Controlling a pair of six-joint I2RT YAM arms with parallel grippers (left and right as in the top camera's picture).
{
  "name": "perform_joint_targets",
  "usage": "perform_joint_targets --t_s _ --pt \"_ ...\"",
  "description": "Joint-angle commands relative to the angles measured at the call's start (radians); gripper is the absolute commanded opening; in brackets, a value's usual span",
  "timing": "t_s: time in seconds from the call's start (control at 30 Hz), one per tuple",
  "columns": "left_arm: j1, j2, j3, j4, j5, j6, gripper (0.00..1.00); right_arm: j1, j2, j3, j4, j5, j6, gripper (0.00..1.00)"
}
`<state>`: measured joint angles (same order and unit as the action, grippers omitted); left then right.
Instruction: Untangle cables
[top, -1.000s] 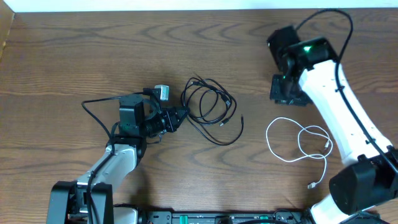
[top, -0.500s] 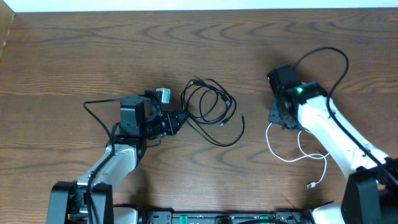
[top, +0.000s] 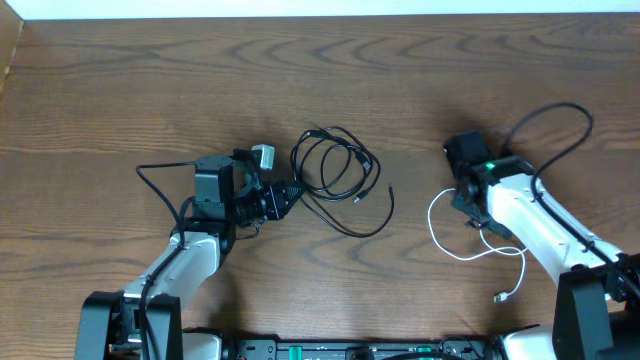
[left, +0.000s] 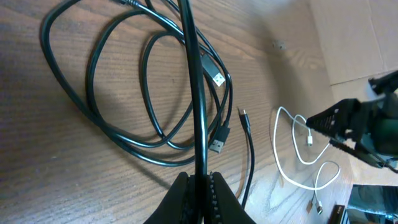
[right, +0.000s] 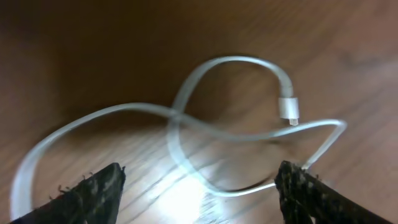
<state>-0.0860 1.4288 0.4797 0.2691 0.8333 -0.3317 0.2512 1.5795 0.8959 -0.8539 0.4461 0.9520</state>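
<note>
Your left claw (left: 200, 186) grips the thin black looped cable (left: 193, 81); your right claw (right: 199, 179) hangs spread above the thin white cable (right: 239, 60). Centre on one strand.

A dark brown wood-grain table (top: 120, 90) fills the view, with a pale strip (top: 300, 8) along its far edge and cardboard (top: 6, 55) at its far left corner.

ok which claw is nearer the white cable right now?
Right. The right claw is directly above the white cable, with its jaws open on either side of the loops. The left claw is well away across the table, shut on the black cable.
</note>
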Motion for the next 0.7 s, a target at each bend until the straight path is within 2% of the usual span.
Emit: perform_joint_targets --t_s 0.0,0.17,0.3,0.47,0.5,0.67 --pt "0.002 -0.011 0.012 0.001 0.016 0.020 0.08 -0.048 -0.012 -0.051 0.020 0.065 0.072 0.77" --pt "0.002 -0.011 0.012 0.001 0.016 0.021 0.08 -0.115 -0.012 -0.119 0.101 0.045 0.060 0.82" --pt "0.002 -0.011 0.012 0.001 0.016 0.021 0.08 -0.126 -0.012 -0.128 0.211 -0.029 -0.051 0.83" --pt "0.002 -0.011 0.012 0.001 0.016 0.021 0.08 -0.126 -0.008 -0.128 0.334 -0.038 -0.108 0.85" --pt "0.002 -0.011 0.012 0.001 0.016 0.021 0.08 -0.126 -0.006 -0.128 0.357 -0.038 -0.129 0.82" --pt "0.002 -0.011 0.012 0.001 0.016 0.021 0.08 -0.127 0.009 -0.128 0.395 -0.037 -0.150 0.39"
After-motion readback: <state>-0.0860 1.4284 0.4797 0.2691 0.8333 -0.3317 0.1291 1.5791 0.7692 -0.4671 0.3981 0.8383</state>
